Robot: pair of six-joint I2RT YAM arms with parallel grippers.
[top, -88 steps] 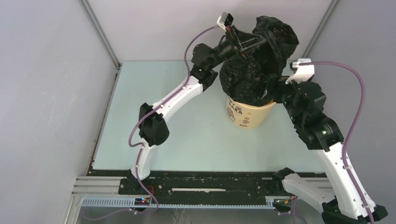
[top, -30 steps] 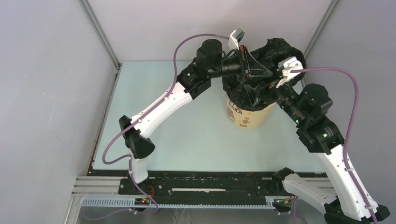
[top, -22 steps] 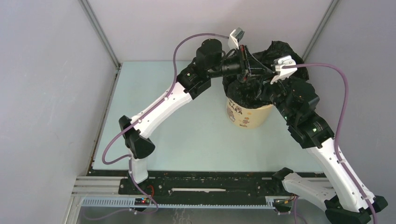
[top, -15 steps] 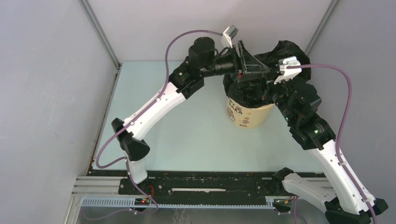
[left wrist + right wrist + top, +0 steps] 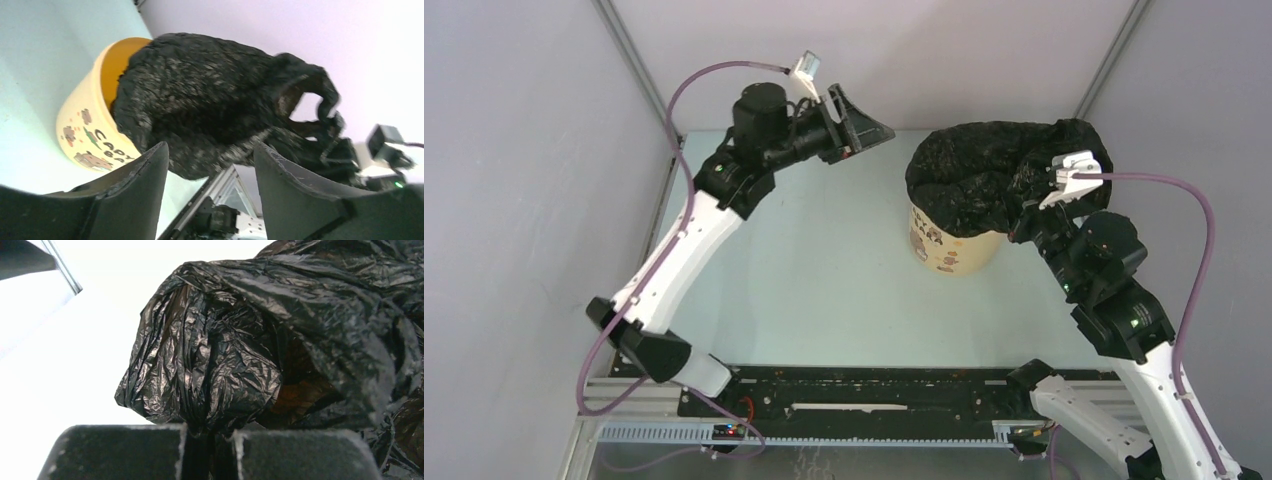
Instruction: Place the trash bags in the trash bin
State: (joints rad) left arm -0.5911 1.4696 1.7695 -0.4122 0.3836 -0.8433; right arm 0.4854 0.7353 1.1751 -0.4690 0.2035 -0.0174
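Your left gripper [image 5: 209,150] hung partly open, empty, well left of the trash bin [image 5: 949,245]; your right gripper [image 5: 207,432], nearer, pinched the trash bags [image 5: 984,170] draped over its mouth.

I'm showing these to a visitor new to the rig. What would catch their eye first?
The big, crinkled black trash bag stands out, draped over the mouth of the pale yellow trash bin toward the far right of the table. The right tool is shut on a fold of it, while the left tool hangs open and empty to the bin's left.
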